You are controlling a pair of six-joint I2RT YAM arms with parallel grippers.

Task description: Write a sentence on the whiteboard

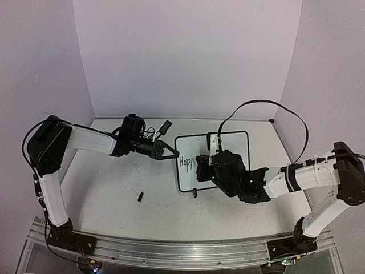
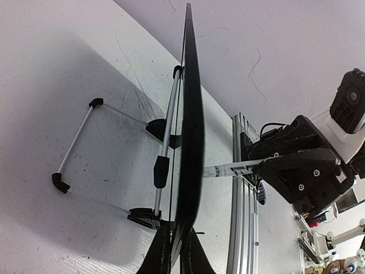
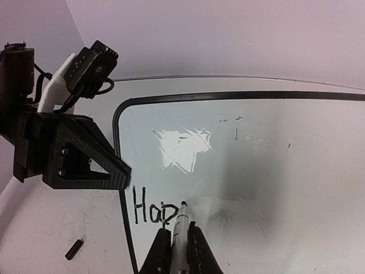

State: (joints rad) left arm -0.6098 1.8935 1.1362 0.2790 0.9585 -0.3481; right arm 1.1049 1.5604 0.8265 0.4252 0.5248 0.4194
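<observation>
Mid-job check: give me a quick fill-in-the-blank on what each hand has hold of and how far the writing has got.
1. The right hand is shut on a ____, whose tip touches the whiteboard.
2. The sentence so far reads ____.
3. The left hand is shut on the whiteboard's ____.
Missing words: marker; Hap; edge.

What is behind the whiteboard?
A metal wire stand with black feet props it, shown in the left wrist view. The back face of the whiteboard is edge-on, so unseen.
</observation>
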